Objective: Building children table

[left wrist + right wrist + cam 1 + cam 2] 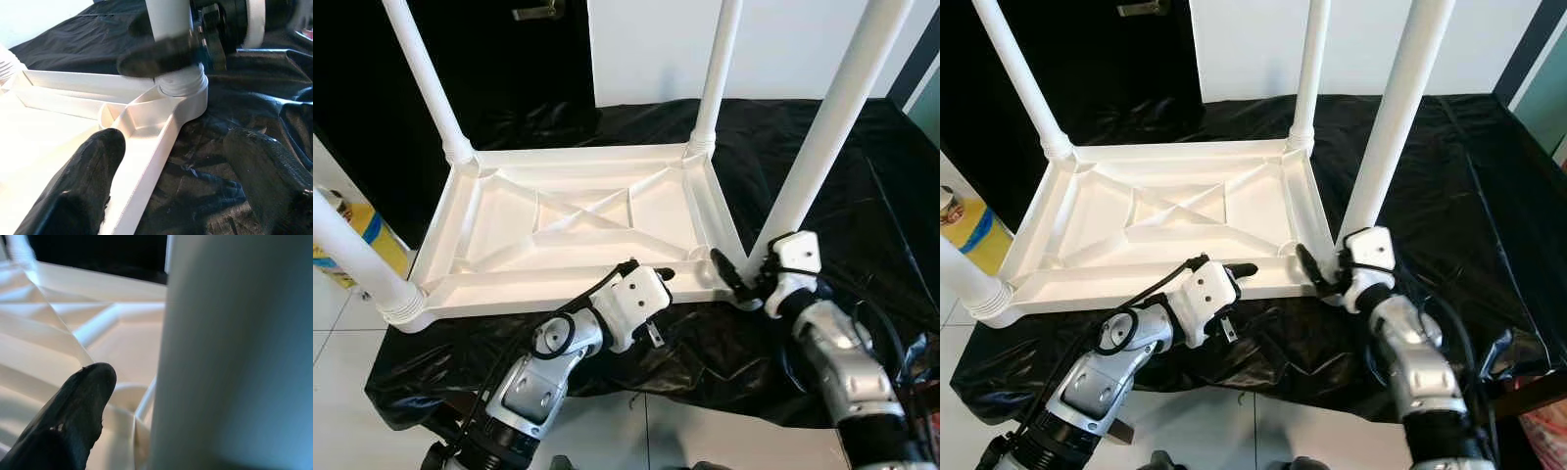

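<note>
White table leg [822, 127] between open fingers of right pincer [744, 279].

We see a black sheet [862, 206] spread over a low surface, crinkled and glossy, hanging over the near edge above the pale tiled floor [342, 421]. On the sheet lies a white tabletop [578, 225], upside down, its ribbed underside facing up. Four white legs [822, 127] rise from its corners. A yellow and blue container [357, 235] stands beside the sheet on our left.
</note>
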`<state>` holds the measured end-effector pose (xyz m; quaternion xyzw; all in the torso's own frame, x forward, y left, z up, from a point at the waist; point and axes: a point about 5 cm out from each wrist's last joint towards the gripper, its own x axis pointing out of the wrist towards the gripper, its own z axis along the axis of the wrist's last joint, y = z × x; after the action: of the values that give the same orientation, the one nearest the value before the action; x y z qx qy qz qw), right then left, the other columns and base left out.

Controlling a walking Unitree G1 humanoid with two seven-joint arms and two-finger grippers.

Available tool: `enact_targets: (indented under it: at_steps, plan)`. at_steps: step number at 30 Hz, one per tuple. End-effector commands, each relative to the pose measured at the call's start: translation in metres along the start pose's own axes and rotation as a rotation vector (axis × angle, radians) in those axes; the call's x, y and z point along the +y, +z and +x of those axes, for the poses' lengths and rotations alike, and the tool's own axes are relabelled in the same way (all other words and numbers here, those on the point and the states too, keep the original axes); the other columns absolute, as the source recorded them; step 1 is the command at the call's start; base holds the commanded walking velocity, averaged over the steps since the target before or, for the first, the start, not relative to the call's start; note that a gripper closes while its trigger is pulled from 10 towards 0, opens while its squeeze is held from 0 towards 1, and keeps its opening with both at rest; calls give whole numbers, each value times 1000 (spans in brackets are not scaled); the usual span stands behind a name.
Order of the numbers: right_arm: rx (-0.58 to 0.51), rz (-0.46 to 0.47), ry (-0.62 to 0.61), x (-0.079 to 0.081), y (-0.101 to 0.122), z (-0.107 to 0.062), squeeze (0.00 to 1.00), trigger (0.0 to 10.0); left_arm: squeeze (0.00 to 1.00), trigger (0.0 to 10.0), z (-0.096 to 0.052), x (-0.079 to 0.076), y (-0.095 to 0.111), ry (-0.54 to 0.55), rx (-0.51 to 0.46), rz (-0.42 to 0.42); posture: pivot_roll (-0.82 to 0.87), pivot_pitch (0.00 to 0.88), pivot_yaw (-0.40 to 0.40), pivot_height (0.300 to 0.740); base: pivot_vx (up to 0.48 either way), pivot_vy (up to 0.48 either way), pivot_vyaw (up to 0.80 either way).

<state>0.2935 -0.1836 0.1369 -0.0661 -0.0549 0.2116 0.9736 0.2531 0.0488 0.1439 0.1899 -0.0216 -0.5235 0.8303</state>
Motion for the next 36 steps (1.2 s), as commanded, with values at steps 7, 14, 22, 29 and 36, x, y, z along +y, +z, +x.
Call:
enact_targets:
  at_steps: [7, 14, 22, 29, 36]
  plan:
    - [59, -10, 125, 3, -12, 6, 0, 10000, 0, 10000, 5, 8, -3, 106, 46, -4, 16, 34, -10, 740, 0, 0, 0]
    - [84, 3, 180, 5, -24, 7, 0, 3686, 0, 10000, 8, 5, -5, 110, 44, 72, 18, 27, -12, 740, 0, 0, 0]
    - [110, 11, 164, 2, -32, 3, 0, 0, 0, 10000, 10, -1, -6, 18, 36, 3, 8, 23, -12, 740, 0, 0, 0]
    - [121, 41, 113, 4, -36, 2, 0, 10000, 0, 10000, 11, -1, -7, -11, 31, -41, 10, 30, -13, 740, 0, 0, 0]
    - [133, 57, 24, 9, -38, 0, 0, 10000, 0, 10000, 9, -2, -6, -17, 30, -107, 9, 64, -19, 740, 0, 0, 0]
